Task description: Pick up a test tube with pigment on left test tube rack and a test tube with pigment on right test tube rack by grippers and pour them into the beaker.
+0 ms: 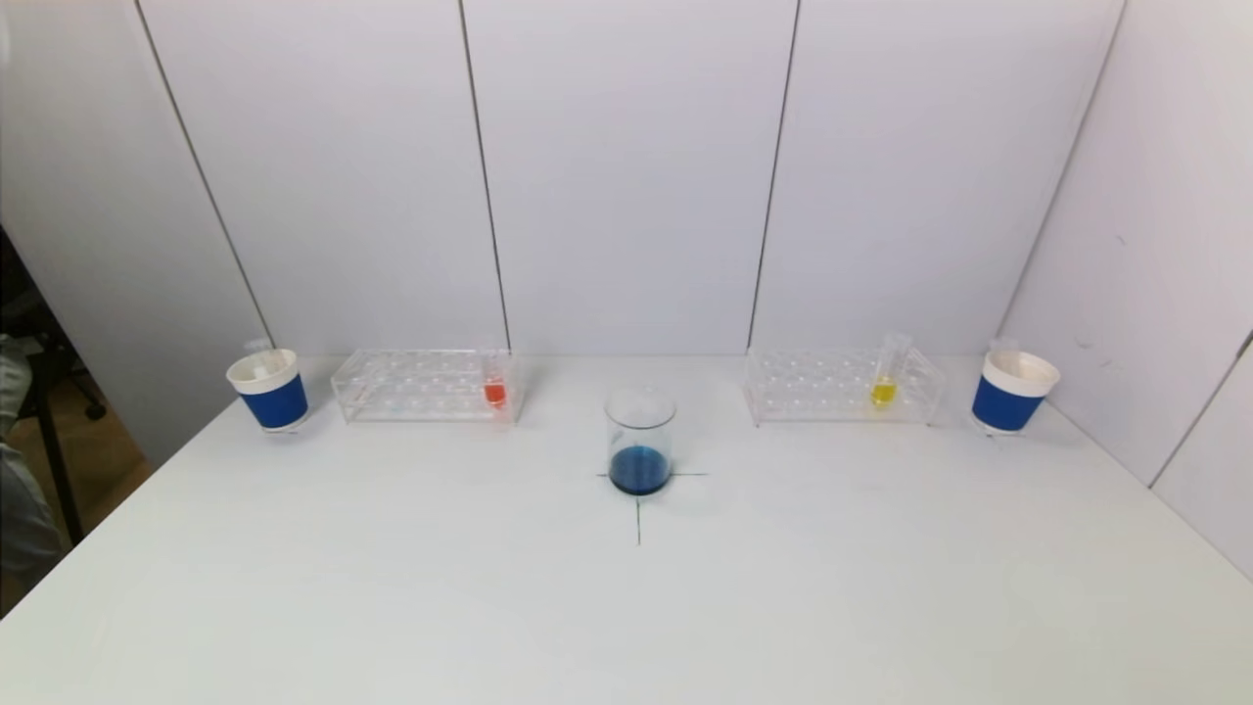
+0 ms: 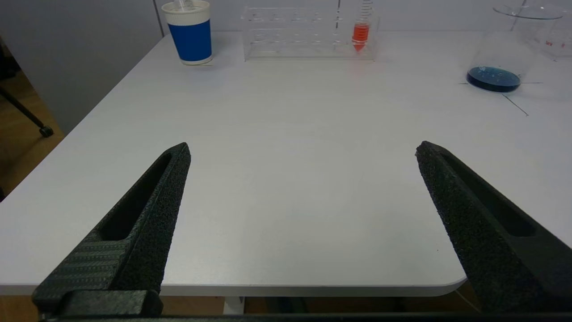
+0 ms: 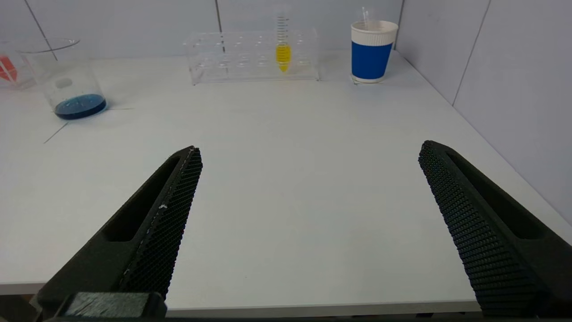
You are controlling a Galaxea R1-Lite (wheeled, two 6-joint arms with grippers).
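Bright, even light falls from overhead; the white table (image 1: 626, 607) shows no glare. Shadows are faint and soft; focus holds throughout.

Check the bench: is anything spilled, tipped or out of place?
Nothing stands out. The red tube and yellow tube sit in their racks, the beaker stands upright on its cross mark, no spills show.

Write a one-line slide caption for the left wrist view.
Open left tool at the table edge, facing the red tube in its rack.
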